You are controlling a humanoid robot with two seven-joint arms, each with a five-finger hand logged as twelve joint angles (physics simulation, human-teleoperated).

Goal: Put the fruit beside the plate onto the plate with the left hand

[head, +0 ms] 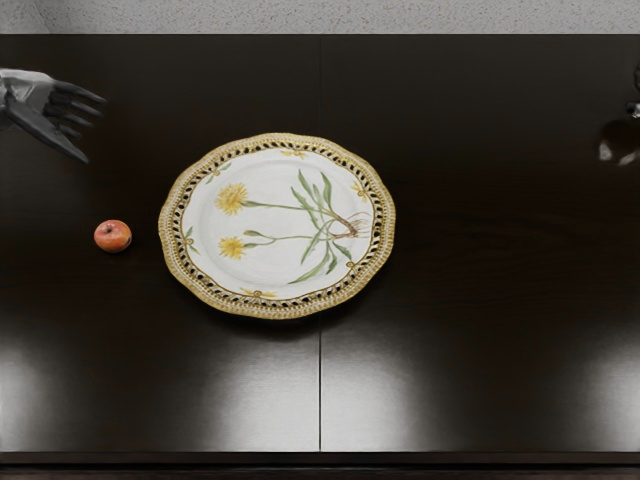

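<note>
A small red-orange fruit (113,236) lies on the dark table just left of the plate, a short gap between them. The round white plate (278,225) has yellow flowers painted on it and a pierced gold rim, and nothing lies on it. My left hand (62,113) enters from the left edge, above and behind the fruit, well apart from it. Its fingers are spread and relaxed, holding nothing. A small dark part of the right arm (620,140) shows at the right edge; its fingers are not visible.
The dark glossy table (480,330) spans the view, with a seam down its middle and a pale wall strip along the far edge.
</note>
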